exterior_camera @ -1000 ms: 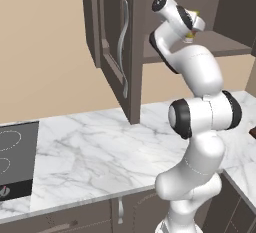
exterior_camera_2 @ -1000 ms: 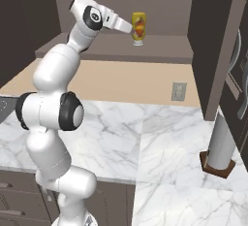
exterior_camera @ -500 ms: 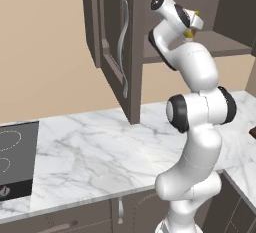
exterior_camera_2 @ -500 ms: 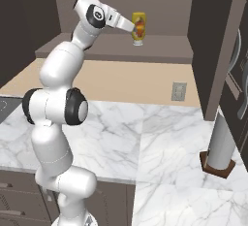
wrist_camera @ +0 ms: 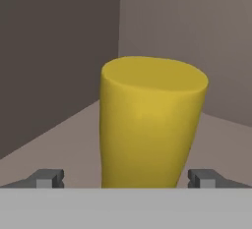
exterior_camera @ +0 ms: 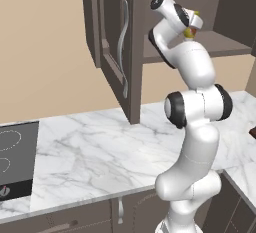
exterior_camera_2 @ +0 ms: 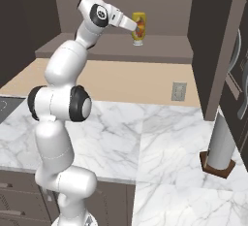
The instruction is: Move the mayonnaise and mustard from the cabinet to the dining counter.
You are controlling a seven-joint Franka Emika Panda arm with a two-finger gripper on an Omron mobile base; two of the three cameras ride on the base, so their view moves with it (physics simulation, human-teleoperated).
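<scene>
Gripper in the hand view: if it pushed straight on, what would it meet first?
Most likely the mustard on the cabinet shelf, dead ahead between the open jaws of the gripper; remaining gap unclear.

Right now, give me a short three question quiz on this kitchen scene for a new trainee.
1. True or false: the gripper is shut on the mustard.
2. Where does the mustard stand? A) on the marble worktop B) on the cabinet shelf C) on the cooktop
3. Fill in: the cabinet door beside the arm stands ____.

Key:
1. False; the fingertips stand wide apart on either side of the bottle, not touching it.
2. B
3. open
</scene>
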